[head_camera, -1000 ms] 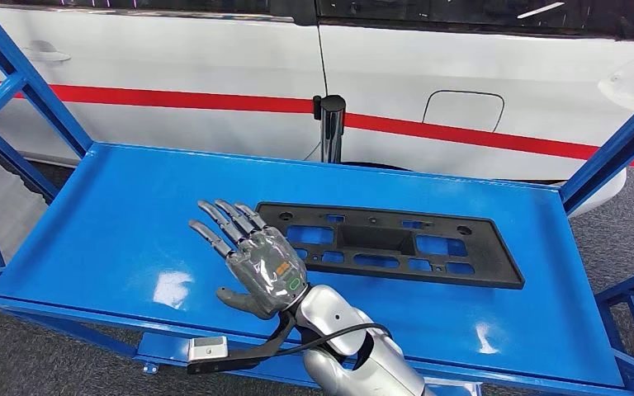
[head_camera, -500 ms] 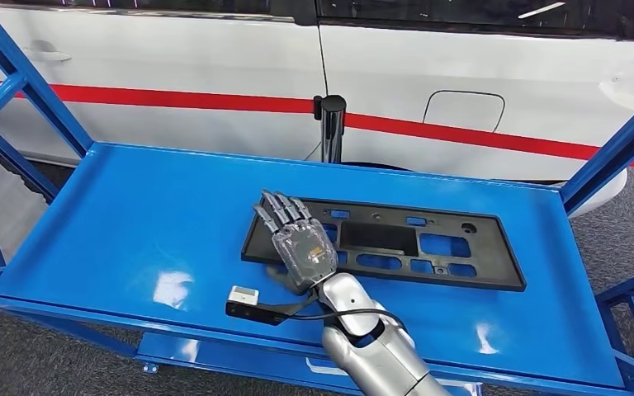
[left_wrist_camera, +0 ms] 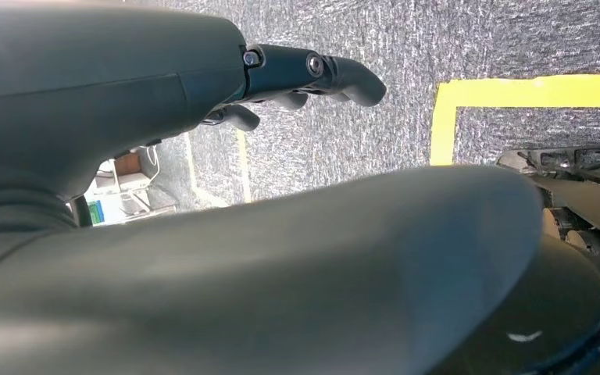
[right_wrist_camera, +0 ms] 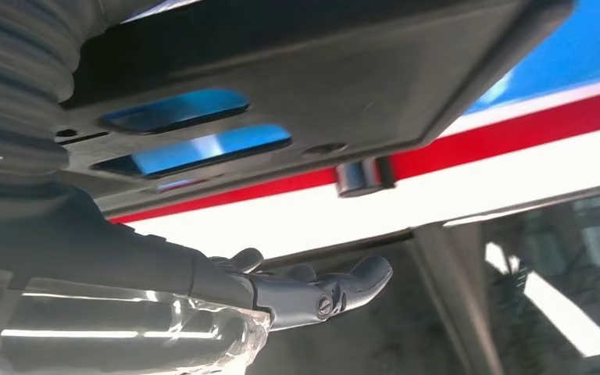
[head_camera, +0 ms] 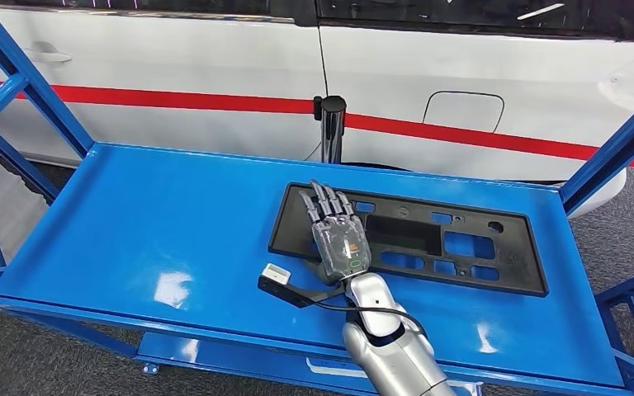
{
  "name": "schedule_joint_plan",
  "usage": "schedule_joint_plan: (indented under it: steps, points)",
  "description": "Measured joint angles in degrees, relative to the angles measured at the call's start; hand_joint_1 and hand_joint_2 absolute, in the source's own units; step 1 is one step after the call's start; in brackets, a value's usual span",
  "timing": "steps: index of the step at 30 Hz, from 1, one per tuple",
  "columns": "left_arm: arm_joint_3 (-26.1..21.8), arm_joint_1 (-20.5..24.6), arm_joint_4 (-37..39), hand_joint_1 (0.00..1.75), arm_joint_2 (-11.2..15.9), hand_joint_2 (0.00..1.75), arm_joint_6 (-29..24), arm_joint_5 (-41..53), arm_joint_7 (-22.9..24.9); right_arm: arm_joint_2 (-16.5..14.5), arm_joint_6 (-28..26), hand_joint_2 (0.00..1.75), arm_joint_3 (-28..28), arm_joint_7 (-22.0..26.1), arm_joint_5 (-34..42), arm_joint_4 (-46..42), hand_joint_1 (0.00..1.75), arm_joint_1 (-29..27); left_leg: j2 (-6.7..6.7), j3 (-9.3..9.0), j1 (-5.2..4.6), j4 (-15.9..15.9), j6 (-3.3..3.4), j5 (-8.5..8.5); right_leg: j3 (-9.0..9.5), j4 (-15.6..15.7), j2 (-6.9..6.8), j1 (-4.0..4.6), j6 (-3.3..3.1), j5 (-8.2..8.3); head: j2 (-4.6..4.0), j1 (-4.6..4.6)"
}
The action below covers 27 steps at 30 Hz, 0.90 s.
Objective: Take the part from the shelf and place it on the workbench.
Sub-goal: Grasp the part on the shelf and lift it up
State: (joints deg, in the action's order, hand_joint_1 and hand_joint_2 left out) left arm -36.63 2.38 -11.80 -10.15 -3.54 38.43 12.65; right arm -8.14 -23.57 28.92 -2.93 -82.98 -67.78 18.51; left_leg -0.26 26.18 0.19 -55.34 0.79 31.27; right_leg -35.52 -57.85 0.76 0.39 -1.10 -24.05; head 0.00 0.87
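Since the earlier frame your right hand [head_camera: 341,239], fingers spread and flat, has pushed the flat black slotted plastic part [head_camera: 429,243] toward 3 o'clock on the blue metal shelf [head_camera: 132,223]; curl fingers under its near edge before lifting.

I see a glossy bright blue shelf [head_camera: 132,223] with pale glare patches, framed by struts of the same blue. The part [head_camera: 462,247] on it is matte black, and blue shows through its cut-out slots. My right hand [head_camera: 337,235] is grey with darker fingers, on a silver arm. Behind stands a white car [head_camera: 215,66] with a red barrier belt in front of it. The floor [left_wrist_camera: 469,39] is speckled grey carpet marked with yellow tape [left_wrist_camera: 516,92].
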Motion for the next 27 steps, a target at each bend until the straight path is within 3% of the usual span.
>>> schedule_joint_plan:
  steps: [19,27]
  points:
    - [0.0,-0.05,0.0,0.0,0.26,0.0,0.42,0.88,-0.52,2.07,-1.73,1.75,-2.85,-2.75,-5.51,-8.39,0.0,-5.38,0.0,0.0,0.01,0.0,0.01,0.01,0.0,0.0,0.01,0.0,0.0,0.0,0.0,0.01]
    - [-0.01,-0.08,0.0,0.0,0.31,0.0,0.51,1.33,-1.29,2.98,-1.38,1.75,-2.34,-1.48,-6.89,-17.9,0.0,-10.28,0.0,0.02,0.01,0.01,0.05,0.06,-0.01,0.0,0.02,0.0,0.0,-0.02,0.0,0.0]
